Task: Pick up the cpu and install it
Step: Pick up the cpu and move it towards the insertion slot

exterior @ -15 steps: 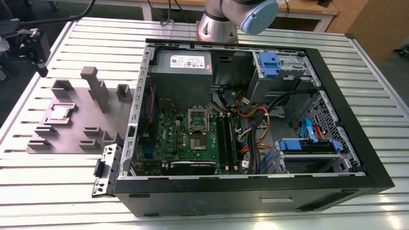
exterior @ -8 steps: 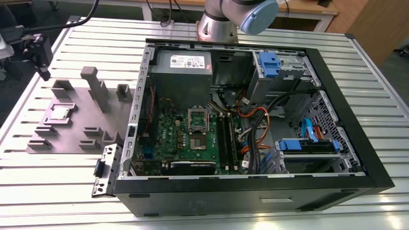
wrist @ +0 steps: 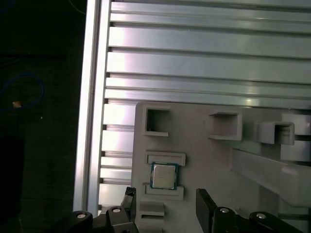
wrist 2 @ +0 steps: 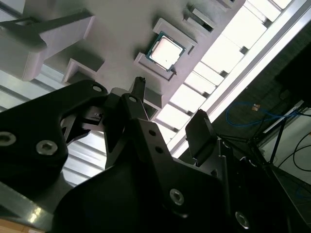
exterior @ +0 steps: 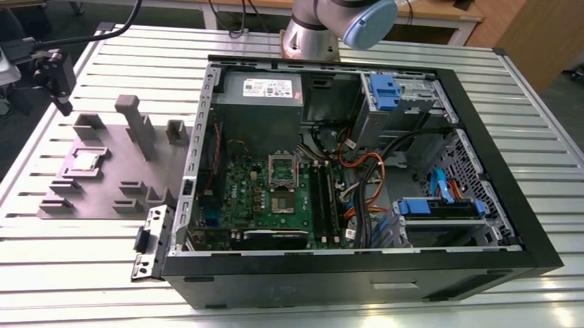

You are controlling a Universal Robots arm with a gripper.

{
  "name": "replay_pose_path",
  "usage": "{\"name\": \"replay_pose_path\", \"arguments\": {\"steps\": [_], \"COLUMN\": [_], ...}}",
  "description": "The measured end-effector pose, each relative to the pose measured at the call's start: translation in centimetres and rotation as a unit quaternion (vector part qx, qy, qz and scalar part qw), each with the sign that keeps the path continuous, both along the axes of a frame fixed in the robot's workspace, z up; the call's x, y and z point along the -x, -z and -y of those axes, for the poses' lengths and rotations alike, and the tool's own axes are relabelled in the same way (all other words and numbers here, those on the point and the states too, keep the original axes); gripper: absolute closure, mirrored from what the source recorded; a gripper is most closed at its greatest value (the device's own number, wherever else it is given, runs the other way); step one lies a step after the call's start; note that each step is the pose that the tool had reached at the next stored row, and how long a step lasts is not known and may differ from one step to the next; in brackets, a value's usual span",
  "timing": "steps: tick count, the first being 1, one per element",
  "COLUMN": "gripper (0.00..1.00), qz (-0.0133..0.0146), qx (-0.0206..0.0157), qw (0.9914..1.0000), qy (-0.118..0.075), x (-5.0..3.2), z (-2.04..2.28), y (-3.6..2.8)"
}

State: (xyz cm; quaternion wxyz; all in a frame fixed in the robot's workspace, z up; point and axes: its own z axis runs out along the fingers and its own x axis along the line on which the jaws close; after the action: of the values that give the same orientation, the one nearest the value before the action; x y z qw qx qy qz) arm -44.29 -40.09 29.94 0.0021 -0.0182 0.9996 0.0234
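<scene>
Spreading across the exterior view, the slatted aluminium desk (exterior: 82, 273) carries everything; its far edge shows near the top of the picture. An open black computer case (exterior: 365, 280) lies on it toward the exterior view's right, with the green motherboard (exterior: 260, 198) and the silver socket frame (exterior: 283, 171) exposed inside. Cables and blue drive brackets cover much of the case's interior, and whether the socket frame is latched is too small to tell. The silver arm (exterior: 315, 34) stands beyond the case, cut off by the picture's upper edge.

On the exterior view's left lies a grey fixture plate (exterior: 105, 188) studded with upright blocks and pockets. The black gripper (exterior: 60, 96) hangs above its far corner, well apart from the case; there its tips merge into one dark shape. In both wrist views the gripper (wrist: 165, 194) is seen from behind, its body cut off by the picture edge. The fingers (wrist: 205, 206) stand wide apart with nothing between them.

The cpu (exterior: 87, 160) sits flat in a shallow pocket of the fixture plate, metal top up, not touched by the gripper. In both wrist views it (wrist: 164, 175) (wrist 2: 166, 51) lies just beyond the gap between the tips. Being square, it shows no long axis; its edges run parallel to the pocket's walls.
</scene>
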Motion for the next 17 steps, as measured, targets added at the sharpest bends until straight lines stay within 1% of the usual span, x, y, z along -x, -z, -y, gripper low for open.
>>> {"name": "replay_pose_path", "arguments": {"steps": [4,17], "gripper": [0.40,0.40], "qz": [0.0001,0.0001], "qx": [0.0000,-0.0007], "qw": [1.00000,1.00000], "qy": [0.000,0.000], "x": [0.00,0.00], "z": [0.00,0.00], "y": [0.12,1.01]}}
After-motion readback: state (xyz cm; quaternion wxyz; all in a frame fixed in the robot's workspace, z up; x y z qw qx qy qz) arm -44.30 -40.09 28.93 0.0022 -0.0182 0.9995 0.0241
